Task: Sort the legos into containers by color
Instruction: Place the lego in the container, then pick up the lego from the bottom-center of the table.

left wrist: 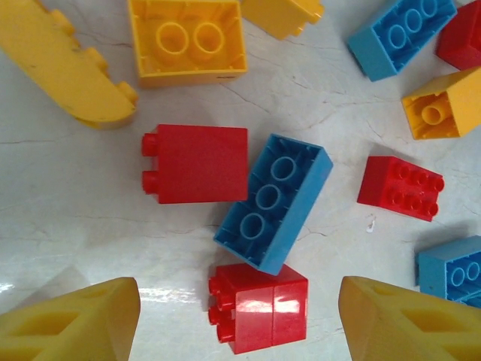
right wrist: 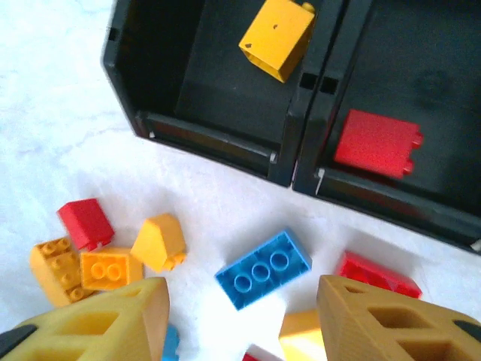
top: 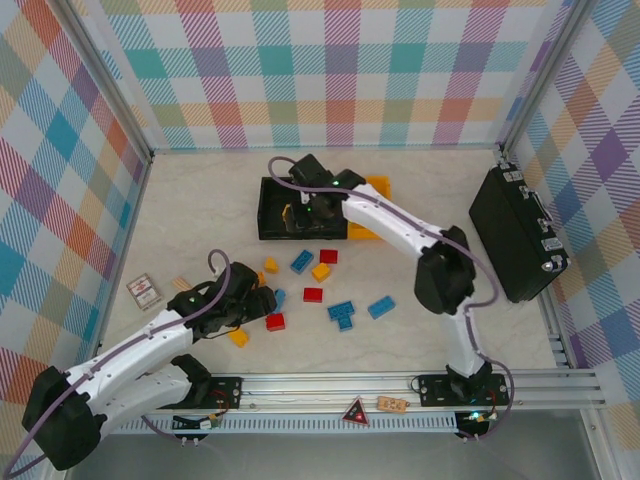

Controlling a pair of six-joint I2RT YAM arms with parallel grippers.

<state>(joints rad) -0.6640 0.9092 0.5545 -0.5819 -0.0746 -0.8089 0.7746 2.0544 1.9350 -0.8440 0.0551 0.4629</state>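
Red lego [left wrist: 259, 307]: lies centred between left jaws, wide open, empty; blue lego [left wrist: 274, 201] touches far side, long axis diagonal. Right jaws open, empty, by containers [right wrist: 210, 135].

Tabletop [top: 190, 200] left of the bins [top: 265, 210] is seen bare, with wide passage. The right flank is blocked by a black case [top: 515, 232]. The centre is crowded with legos [top: 320, 285]. Between the spread fingers of the left gripper [left wrist: 237, 308], a red brick [left wrist: 259, 307] is pressed tight against a blue brick [left wrist: 274, 201].
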